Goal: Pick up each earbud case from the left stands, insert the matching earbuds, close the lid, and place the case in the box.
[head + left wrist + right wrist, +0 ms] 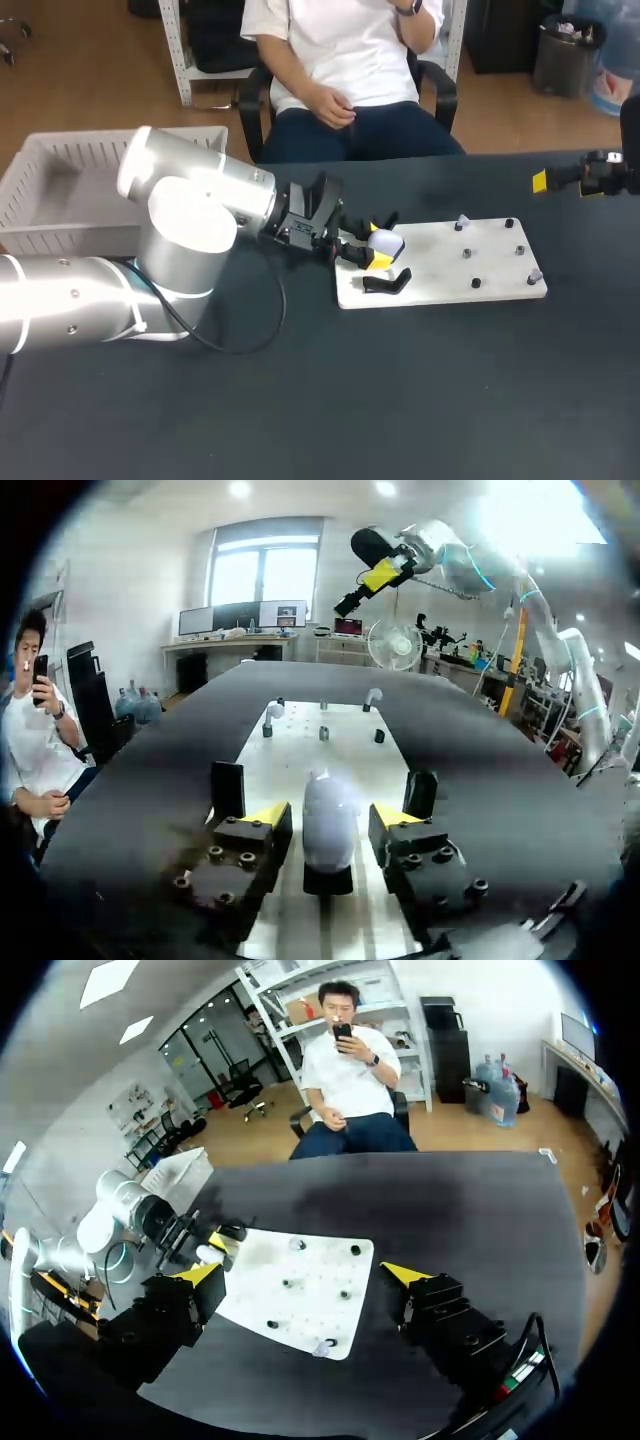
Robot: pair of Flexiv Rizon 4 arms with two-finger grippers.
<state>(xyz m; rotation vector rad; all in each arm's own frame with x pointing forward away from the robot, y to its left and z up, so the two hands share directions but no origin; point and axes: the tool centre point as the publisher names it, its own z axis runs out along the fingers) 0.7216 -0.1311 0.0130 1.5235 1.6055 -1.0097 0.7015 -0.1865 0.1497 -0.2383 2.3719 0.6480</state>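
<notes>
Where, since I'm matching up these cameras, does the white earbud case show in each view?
Head view: the earbud case sits on a stand at the white board's left end, between the left gripper's fingers.
Left wrist view: the earbud case stands between the left gripper's open fingers.
Right wrist view: the earbud case is small, at the white board's corner beside the left gripper.
Shared landmark: the white board.

- A wide matte black table (420, 400) fills the foreground.
- Behind it lies a warm brown wooden floor (90, 60).
- A white metal shelving rack (183, 50) stands on that floor, near a black office chair (441, 88).
- In the left wrist view, a large bright window (265, 575) is set in a pale wall above a long desk with monitors (240, 640).
- Round ceiling lights (240, 490) shine overhead.
- The right wrist view shows rectangular ceiling light panels (110, 980).
</notes>
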